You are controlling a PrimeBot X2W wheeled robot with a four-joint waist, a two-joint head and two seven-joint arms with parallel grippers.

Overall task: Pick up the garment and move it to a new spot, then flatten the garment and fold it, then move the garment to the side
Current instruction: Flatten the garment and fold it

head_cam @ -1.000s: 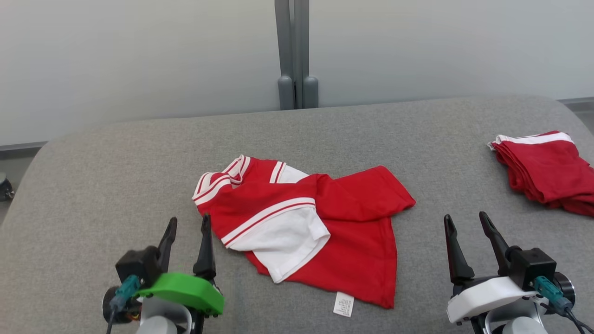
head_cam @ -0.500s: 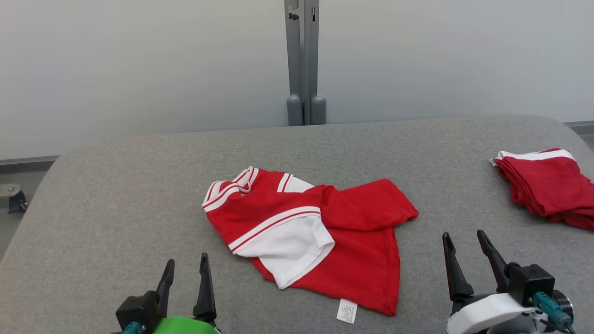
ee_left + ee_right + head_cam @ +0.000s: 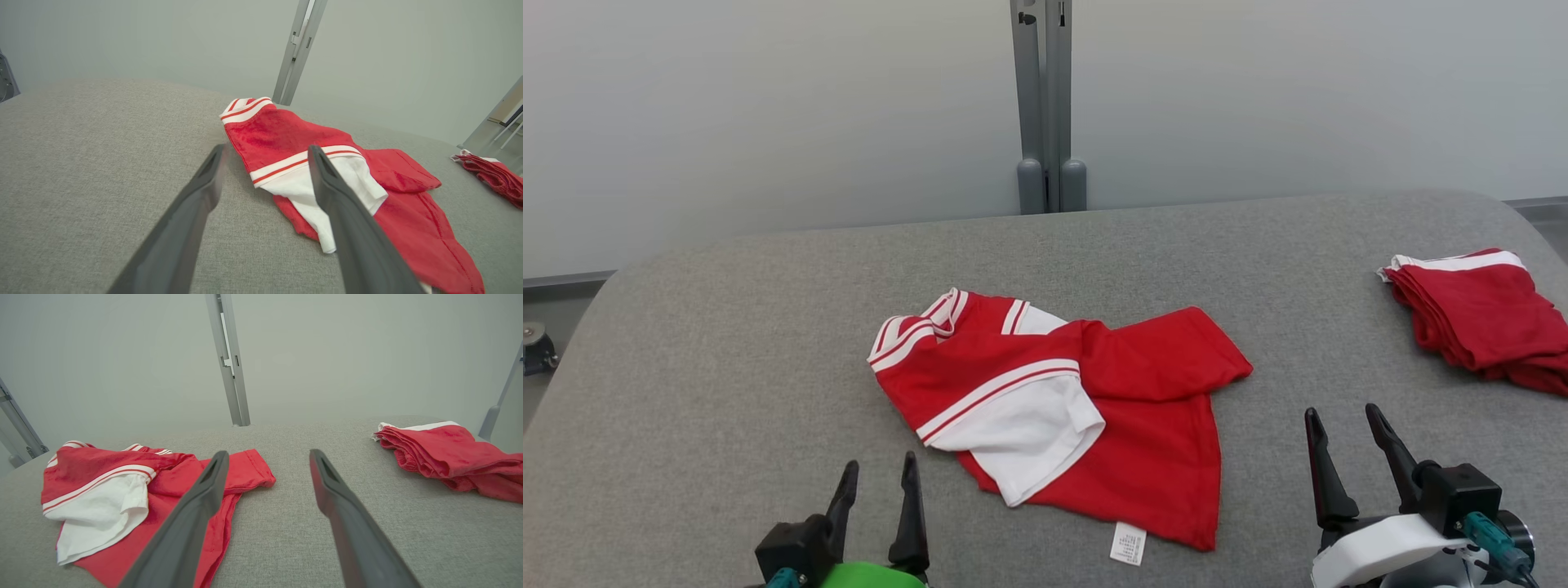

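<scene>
The red-and-white shirt (image 3: 1143,425) is lying rumpled mid-tabletop (image 3: 727,367), a bit farther out than the left gripper (image 3: 880,461) and right gripper (image 3: 1340,410). Both are spread wide and holding nothing. The shirt looks light, soft and floppy, so it'll sag and drag. I'd pinch the striped collar (image 3: 915,331) or a shoulder edge, not the loose white sleeve (image 3: 1029,433). Long axis runs diagonally: collar far-left, labelled hem near-right.

Left gripper (image 3: 880,463) and right gripper (image 3: 1340,411) spread, empty.
</scene>
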